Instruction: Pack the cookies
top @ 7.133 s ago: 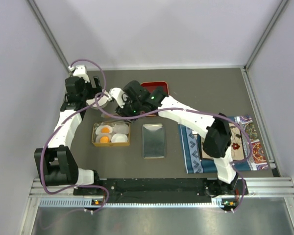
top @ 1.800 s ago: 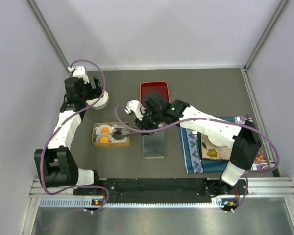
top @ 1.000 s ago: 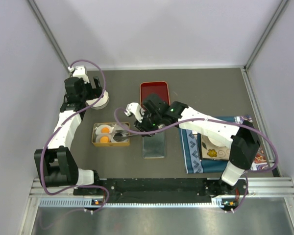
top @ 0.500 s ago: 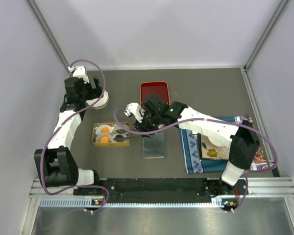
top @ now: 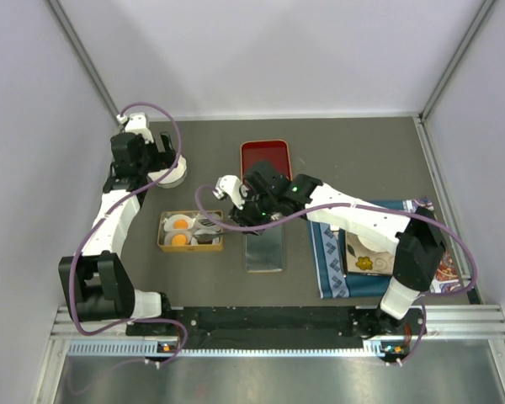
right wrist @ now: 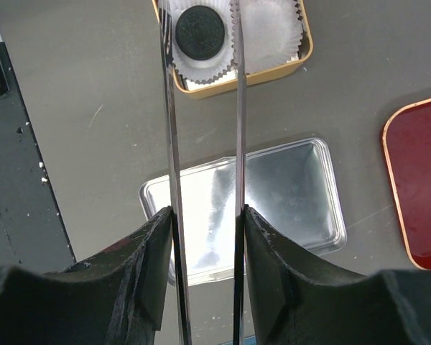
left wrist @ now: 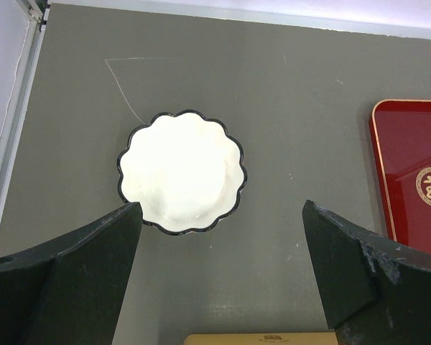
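Note:
A yellow box [top: 190, 231] holds white paper cups. Two orange cookies [top: 181, 231] lie in its left cups. A black cookie [right wrist: 201, 26] lies flat in a paper cup in the box. My right gripper [right wrist: 205, 215] is shut on metal tongs [right wrist: 236, 108]. The two tong blades reach over the box and stand apart on either side of the black cookie. I cannot tell whether they touch it. In the top view the right gripper [top: 251, 212] hovers just right of the box. My left gripper [left wrist: 221, 208] is open and empty above a white scalloped dish [left wrist: 181, 171].
A silver tin lid [top: 263, 241] lies right of the box, under my right wrist. A red tray [top: 265, 154] sits behind it. A patterned cloth [top: 379, 244] with a flowered square plate on it lies at the right. The box's edge [left wrist: 262, 338] shows below the left fingers.
The right arm came from beside the white dish to over the box with the tongs. A cup that was empty now holds the black cookie. The left arm has not moved.

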Controlling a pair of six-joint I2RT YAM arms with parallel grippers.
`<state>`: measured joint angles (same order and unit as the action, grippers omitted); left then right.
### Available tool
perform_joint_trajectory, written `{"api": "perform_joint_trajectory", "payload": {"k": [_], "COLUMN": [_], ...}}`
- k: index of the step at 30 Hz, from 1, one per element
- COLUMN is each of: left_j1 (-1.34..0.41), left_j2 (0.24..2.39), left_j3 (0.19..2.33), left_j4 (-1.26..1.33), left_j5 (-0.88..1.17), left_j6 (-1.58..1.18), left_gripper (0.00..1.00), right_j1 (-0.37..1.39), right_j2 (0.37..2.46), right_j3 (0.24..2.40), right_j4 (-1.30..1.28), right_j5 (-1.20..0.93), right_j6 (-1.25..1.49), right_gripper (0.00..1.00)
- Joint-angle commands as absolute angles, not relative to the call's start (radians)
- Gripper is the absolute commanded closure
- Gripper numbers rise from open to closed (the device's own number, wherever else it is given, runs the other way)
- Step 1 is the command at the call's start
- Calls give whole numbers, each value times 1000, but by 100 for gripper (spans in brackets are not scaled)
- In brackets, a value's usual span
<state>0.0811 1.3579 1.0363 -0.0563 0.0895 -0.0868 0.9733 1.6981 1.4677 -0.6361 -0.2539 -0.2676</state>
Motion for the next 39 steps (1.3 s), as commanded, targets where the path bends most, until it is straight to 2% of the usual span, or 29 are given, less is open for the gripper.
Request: {"api": "perform_joint_trajectory", "payload": {"k": [1,7,16,32,39], "left_j1": [87,86,87,87,87], "left_j2": [1351,1342,1339,1342,1344], "left_j3": [1052,1057,1052,1032,1023], "left_j4": [-23,-29,-32,-25,-18], "left_j5": [95,92,98,107,109], "left_j6": [-87,-84,-83,-78,-77], "left_gripper": [1,1,1,1,1], "right_j1": [989,962,795,497,446], "right_j2": [1671,1657,1611,1462,1456], "right_j3": [1534,1574,1571,1344,1259], "right_j4": [-603,-601,-598,-595,-592], "right_j5": [-219,-135,-109,-120,-129], "right_j6": [-264,-255,-218,-230,-239], "right_gripper": [58,59,59,59,58]}}
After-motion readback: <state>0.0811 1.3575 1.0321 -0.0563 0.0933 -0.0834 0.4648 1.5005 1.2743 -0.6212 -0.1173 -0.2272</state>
